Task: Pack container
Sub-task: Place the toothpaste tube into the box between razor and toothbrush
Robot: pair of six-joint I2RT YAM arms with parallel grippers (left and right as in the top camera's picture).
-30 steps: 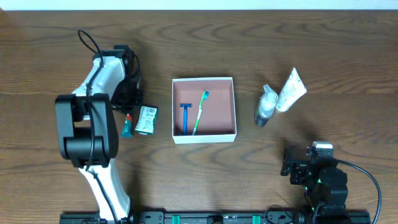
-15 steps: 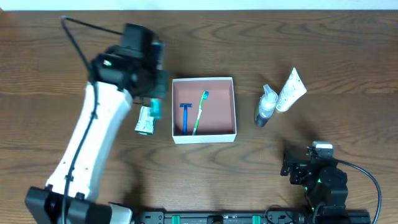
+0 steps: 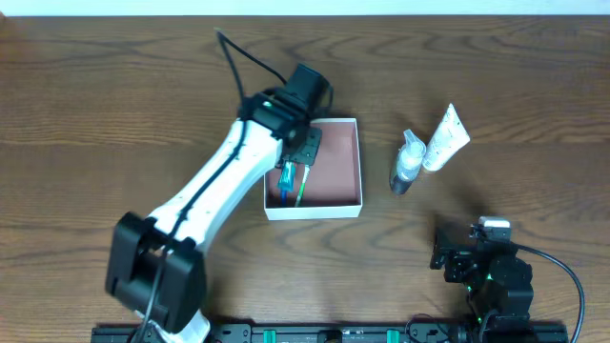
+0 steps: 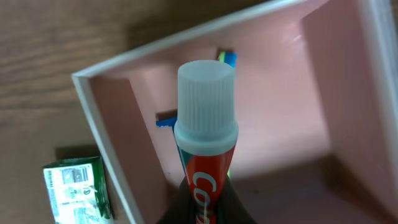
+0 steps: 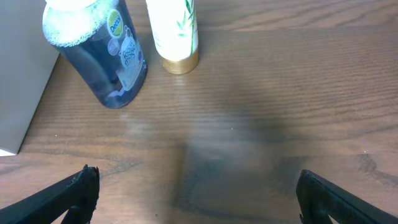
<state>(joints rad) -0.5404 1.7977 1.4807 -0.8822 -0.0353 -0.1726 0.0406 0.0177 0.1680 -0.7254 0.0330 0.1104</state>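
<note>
The container [image 3: 343, 167], a square shallow box with white walls and a pink inside, stands mid-table. A blue razor [image 3: 284, 181] and a green toothbrush [image 3: 301, 186] lie in it. My left gripper [image 3: 305, 148] is over its left half, shut on a red toothpaste tube with a white cap [image 4: 206, 106]. The left wrist view shows the tube above the box's pink floor [image 4: 280, 118], the left gripper [image 4: 205, 202] pinching the tube's body. My right gripper [image 3: 443, 250] rests open and empty at the front right; it also shows in the right wrist view [image 5: 199, 193].
A small green box [image 4: 74, 190] lies on the table just left of the container; the arm hides it from overhead. A blue spray bottle [image 3: 407, 162] and a white tube [image 3: 445, 138] lie right of the container; the bottle [image 5: 102, 56] and tube [image 5: 177, 37] lie ahead of the right gripper.
My left arm has swung right from the table's left side to over the container, carrying the toothpaste tube. The green box stays behind. The right arm has not moved.
</note>
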